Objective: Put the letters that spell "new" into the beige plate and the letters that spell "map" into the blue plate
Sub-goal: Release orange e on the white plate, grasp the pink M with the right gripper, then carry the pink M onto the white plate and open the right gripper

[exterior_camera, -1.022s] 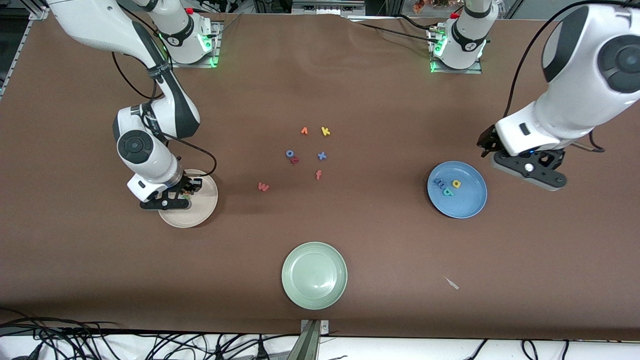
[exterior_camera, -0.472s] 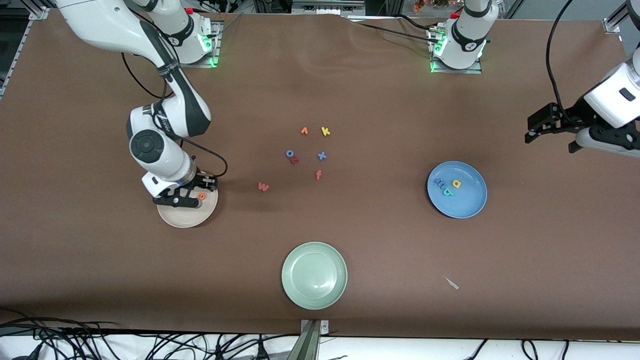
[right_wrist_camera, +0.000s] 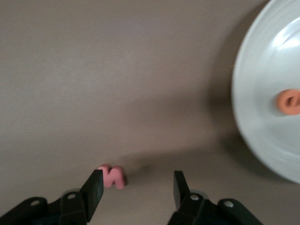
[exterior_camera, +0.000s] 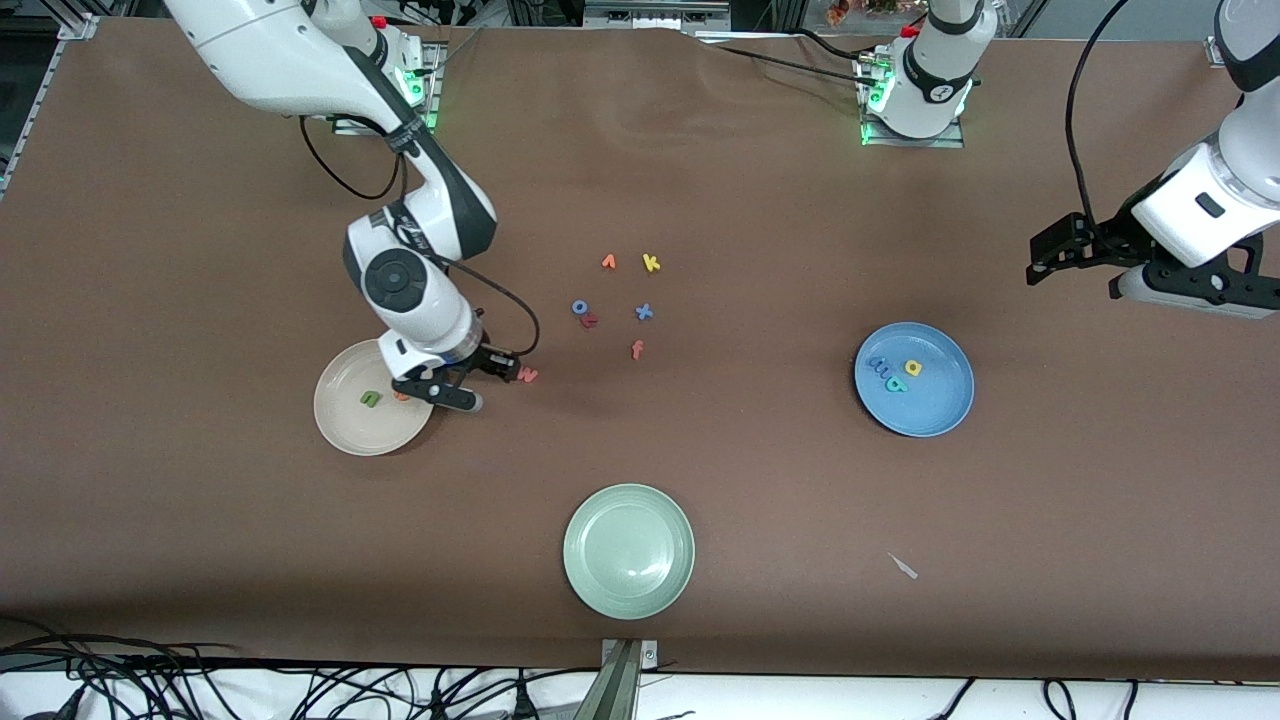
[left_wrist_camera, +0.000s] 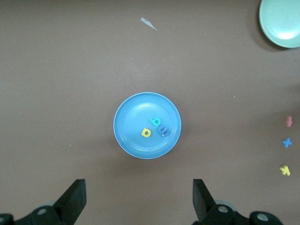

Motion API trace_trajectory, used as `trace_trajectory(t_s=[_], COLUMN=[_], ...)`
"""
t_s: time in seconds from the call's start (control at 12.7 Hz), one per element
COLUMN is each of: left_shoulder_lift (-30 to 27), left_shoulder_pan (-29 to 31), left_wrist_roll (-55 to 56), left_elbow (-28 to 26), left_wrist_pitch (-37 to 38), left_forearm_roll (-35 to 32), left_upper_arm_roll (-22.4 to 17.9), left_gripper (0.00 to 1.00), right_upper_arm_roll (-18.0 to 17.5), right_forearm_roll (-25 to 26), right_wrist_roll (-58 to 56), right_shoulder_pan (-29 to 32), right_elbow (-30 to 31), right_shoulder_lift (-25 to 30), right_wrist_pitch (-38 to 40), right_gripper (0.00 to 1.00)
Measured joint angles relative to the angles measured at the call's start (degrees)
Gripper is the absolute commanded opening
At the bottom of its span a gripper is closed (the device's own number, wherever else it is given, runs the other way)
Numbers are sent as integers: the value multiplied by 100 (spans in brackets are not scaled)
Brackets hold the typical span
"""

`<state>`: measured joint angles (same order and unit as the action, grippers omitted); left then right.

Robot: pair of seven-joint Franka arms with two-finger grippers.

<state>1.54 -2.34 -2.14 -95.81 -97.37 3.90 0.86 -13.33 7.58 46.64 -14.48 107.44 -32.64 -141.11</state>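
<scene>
The right pincer (exterior_camera: 478,380) is seen low over the brown tabletop (exterior_camera: 760,180), just beside the beige plate (exterior_camera: 345,425) on the side toward the loose letters. Its fingers (right_wrist_camera: 93,190) are parted with nothing between them, and the red w (exterior_camera: 528,375) lies on the tabletop close by one fingertip; whether it is touched cannot be told. In the beige plate the green n (exterior_camera: 370,399) is seen, and the orange e (right_wrist_camera: 288,101) lies next to it, partly hidden by the pincer in the front view.

The left pincer (exterior_camera: 1075,260) is held high near the left arm's end of the table, above the tabletop just beside the blue plate (exterior_camera: 945,415), and waits there. Its fingers (left_wrist_camera: 74,199) are spread wide and nothing is held. In the blue plate the light blue m (exterior_camera: 881,367), the teal a (exterior_camera: 894,383) and the yellow p (exterior_camera: 912,368) are gathered together.

Around the middle of the tabletop the other letters are scattered: an orange v (exterior_camera: 608,262), a yellow k (exterior_camera: 651,263), a blue x (exterior_camera: 644,312), a red f (exterior_camera: 637,349), and a blue ring-shaped letter (exterior_camera: 579,307) touching a small red piece (exterior_camera: 590,321). A pale green plate (exterior_camera: 628,550) stands nearest the front camera.
</scene>
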Motion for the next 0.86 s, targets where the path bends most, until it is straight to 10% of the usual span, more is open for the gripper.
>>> trace_trajectory(t_s=[0.86], left_shoulder_lift=[121], left_shoulder_pan=[-80], left_wrist_roll=[180], left_elbow=[323], left_wrist_pitch=[620], left_forearm_roll=[0], left_upper_arm_roll=[1], left_gripper=[100], right_upper_arm_roll=[15], right_forearm_roll=[226], right_wrist_roll=[451], right_shoulder_pan=[-292], right_elbow=[-40], right_shoulder_lift=[-502], right_wrist_pitch=[-637], right_gripper=[60])
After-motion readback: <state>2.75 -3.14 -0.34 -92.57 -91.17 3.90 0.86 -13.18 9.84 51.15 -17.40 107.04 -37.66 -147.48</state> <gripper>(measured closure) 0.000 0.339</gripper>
